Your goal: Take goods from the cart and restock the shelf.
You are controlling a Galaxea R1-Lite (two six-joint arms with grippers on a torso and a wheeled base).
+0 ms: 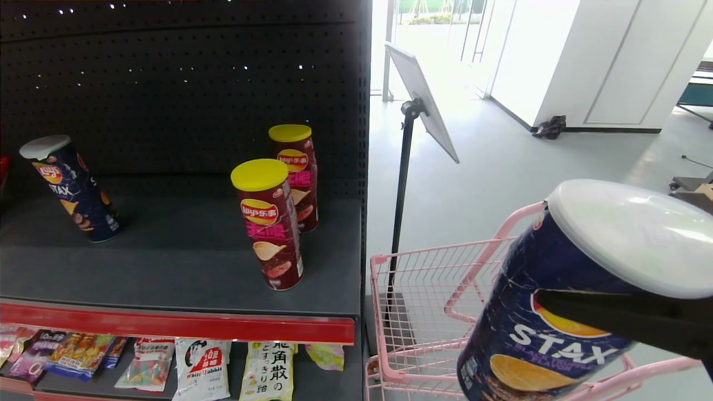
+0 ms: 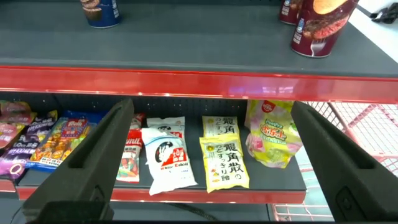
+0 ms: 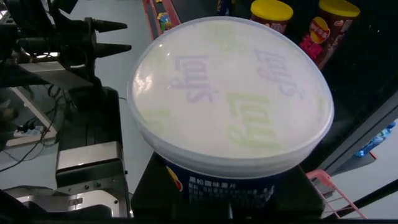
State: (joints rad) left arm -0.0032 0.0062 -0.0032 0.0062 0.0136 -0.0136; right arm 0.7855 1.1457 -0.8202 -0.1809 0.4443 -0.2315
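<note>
Blue chip can [image 1: 557, 289] is clamped in my right claw [image 1: 624, 320], tilted, at four o'clock in the head view, above the pink cart [image 1: 384, 259]. I'd swing it toward nine o'clock, straighten it, then set it on the shelf [image 1: 184, 267] between the other blue can [image 1: 72, 189] and the red cans [image 1: 273, 228]. Left claw [image 2: 211, 162] gapes wide, empty.

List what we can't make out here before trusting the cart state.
1. Cart contents: head view, the held blue can covers much of the pink cart; remaining goods unknown.
2. Can's body: right wrist view, its white lid hides most of it.
3. Front of the lower-shelf packets: head view, cut off by the bottom edge.
</note>
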